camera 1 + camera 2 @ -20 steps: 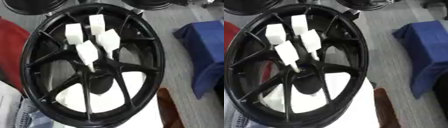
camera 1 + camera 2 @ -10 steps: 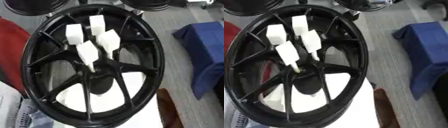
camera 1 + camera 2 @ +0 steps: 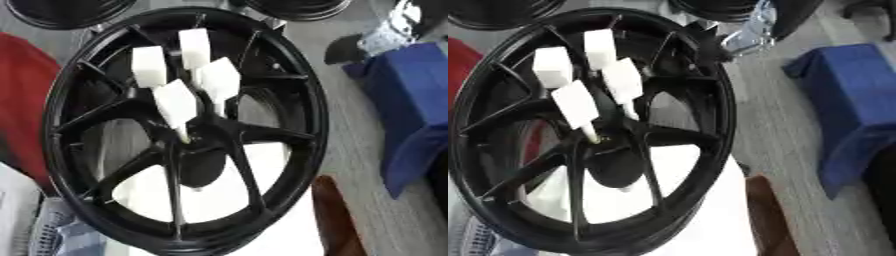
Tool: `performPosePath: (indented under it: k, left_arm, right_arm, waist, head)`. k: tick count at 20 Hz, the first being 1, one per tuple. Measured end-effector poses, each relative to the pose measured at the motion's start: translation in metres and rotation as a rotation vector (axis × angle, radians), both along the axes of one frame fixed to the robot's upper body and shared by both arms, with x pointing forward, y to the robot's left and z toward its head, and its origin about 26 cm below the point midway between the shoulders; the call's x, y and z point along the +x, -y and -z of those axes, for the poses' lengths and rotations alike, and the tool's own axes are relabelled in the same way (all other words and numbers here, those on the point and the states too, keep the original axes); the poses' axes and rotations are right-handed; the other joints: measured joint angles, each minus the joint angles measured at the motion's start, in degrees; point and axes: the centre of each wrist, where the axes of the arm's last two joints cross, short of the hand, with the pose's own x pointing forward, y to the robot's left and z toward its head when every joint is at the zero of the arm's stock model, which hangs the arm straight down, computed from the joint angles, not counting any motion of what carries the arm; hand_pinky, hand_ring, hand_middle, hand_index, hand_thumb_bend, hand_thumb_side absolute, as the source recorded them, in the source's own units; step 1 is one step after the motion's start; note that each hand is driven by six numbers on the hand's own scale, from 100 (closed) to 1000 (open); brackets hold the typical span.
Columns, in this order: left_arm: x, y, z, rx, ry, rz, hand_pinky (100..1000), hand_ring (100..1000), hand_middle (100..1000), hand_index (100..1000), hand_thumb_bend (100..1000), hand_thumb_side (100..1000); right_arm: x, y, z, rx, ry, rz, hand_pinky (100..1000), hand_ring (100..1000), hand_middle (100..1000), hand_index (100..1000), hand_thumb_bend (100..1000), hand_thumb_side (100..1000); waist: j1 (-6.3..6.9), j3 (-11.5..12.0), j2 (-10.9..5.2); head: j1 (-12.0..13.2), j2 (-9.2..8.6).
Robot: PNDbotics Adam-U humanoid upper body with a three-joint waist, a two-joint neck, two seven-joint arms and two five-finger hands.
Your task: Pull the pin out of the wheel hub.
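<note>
Wheel hub [image 3: 289, 120]: black, spoked, filling view, lying on white tabletop [image 3: 219, 195].
Pins: four white-headed, standing in cluster just far-left of hub centre; nearest pin [image 3: 175, 102] slanting, thin tip pointing down-near into bore.
Hands: one gripper showing at top right; state impossible to judge, nearer arm undetermined.

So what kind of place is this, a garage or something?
Probably a workshop or a test area for wheels rather than a home. A big black wheel with white pins in its hub fills the view, more dark wheels lie beyond it, and the floor is plain grey.
</note>
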Motion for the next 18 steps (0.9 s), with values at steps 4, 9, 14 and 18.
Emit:
performPosePath:
  k: [4, 9, 14, 18]
  left_arm:
    - [0.000, 0.001, 0.000, 0.003, -0.003, 0.005, 748, 780, 688, 766, 574, 650]
    - [0.001, 0.001, 0.000, 0.006, -0.008, 0.006, 748, 780, 688, 765, 571, 650]
    - [0.001, 0.001, 0.001, 0.007, -0.012, 0.004, 749, 780, 688, 763, 568, 651]
    - [0.002, 0.001, 0.001, 0.009, -0.014, 0.007, 750, 780, 688, 762, 565, 652]
  right_arm:
    - [-0.002, -0.010, -0.002, -0.048, -0.007, -0.032, 882, 760, 783, 839, 498, 402]
    - [0.001, -0.023, 0.000, -0.076, -0.027, -0.058, 873, 751, 772, 833, 501, 409]
    - [0.007, -0.026, 0.003, -0.083, -0.053, -0.013, 871, 755, 752, 816, 506, 420]
    - [0.013, -0.034, 0.005, -0.088, -0.074, 0.008, 867, 754, 741, 807, 518, 411]
  waist:
    - [-0.10, 0.14, 0.00]
    - [-0.41, 0.14, 0.00]
    - [-0.51, 0.14, 0.00]
    - [-0.58, 0.14, 0.00]
  head:
    - [-0.21, 0.05]
    - [-0.30, 0.51]
    - [-0.29, 0.81]
    - [-0.29, 1.06]
